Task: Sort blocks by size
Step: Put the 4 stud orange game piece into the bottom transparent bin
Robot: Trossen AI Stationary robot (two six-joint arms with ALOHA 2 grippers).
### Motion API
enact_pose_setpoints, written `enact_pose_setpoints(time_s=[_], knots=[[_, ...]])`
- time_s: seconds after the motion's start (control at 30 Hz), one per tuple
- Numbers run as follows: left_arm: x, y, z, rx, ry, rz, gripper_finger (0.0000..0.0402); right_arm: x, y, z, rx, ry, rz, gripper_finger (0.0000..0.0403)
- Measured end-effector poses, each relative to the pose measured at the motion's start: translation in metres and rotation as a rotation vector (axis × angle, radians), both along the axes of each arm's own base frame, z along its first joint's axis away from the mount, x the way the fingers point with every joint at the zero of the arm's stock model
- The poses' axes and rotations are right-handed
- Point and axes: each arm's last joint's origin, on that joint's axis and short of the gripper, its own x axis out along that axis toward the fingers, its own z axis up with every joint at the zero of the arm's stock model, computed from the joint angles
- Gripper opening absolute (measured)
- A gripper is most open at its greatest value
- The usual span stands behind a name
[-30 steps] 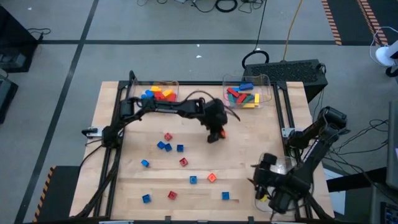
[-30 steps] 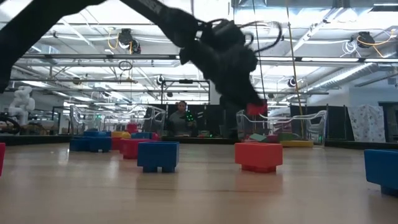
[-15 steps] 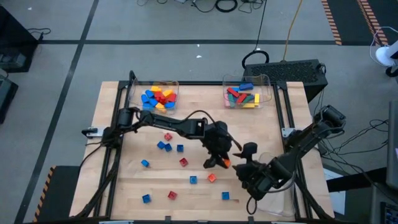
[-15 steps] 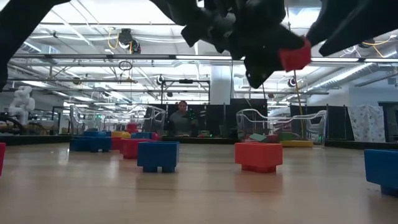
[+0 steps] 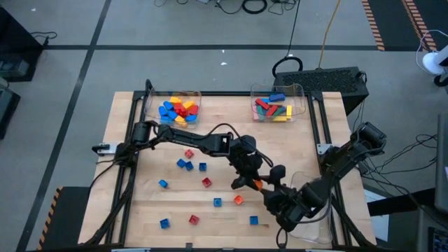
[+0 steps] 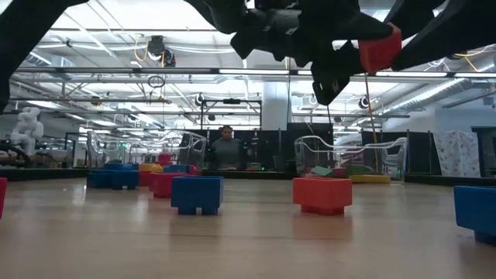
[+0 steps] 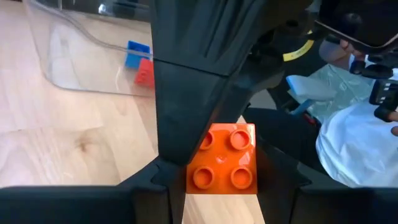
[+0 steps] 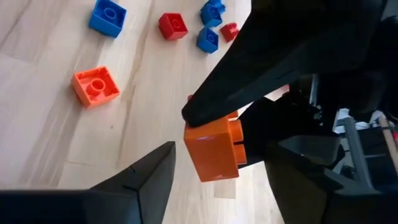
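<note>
Over the past second my right arm had swung from the table's near right edge inward, until my right jaws (image 5: 274, 198) met my left jaws (image 5: 246, 182) above the middle of the table (image 5: 308, 147); my left arm had also carried its load away from the far trays toward me. I judged this a mid-air handover, one block passing sides on its way to be sorted by size.

My left jaws were clamped on the orange block (image 7: 224, 158), a square four-stud brick held between the two fingers, clear of the wood. My right jaws stood apart, wider than the brick, one finger (image 8: 140, 180) on either side of it and neither yet touching. Below both, small blue and red blocks (image 5: 185, 163) lay scattered, an orange one (image 8: 95, 86) nearest.
</note>
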Motion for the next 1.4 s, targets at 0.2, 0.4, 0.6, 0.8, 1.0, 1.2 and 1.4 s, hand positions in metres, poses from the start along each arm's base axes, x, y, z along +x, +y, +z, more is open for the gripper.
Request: enact_pose_setpoints(time_s=[0.2, 0.4, 0.6, 0.8, 1.0, 1.2, 1.4], knots=[[0.0, 0.0, 0.001, -0.001, -0.01, 0.0, 0.0143, -0.001, 0.001, 0.0, -0.015, -0.016, -0.003, 0.0184], [0.0, 0.0, 0.001, -0.006, -0.004, 0.002, 0.0143, 0.0, 0.001, 0.001, -0.012, -0.018, 0.0, 0.0168], [0.001, -0.001, 0.001, -0.018, 0.006, 0.007, 0.0143, -0.001, 0.004, 0.001, -0.023, -0.02, 0.02, 0.0167], [0.001, -0.001, 0.003, -0.032, 0.011, 0.017, 0.0143, -0.003, 0.009, 0.002, -0.045, -0.038, 0.043, 0.0167], [0.004, 0.001, 0.01, -0.02, -0.038, 0.073, 0.0143, -0.001, 0.012, 0.004, -0.052, -0.061, 0.069, 0.0166], [0.005, 0.0, 0.01, -0.029, -0.044, 0.073, 0.0143, 0.0, 0.012, 0.004, -0.071, -0.061, 0.073, 0.012], [0.004, -0.002, 0.01, -0.038, -0.034, 0.067, 0.0143, -0.001, 0.012, 0.004, -0.093, -0.052, 0.085, 0.0076]])
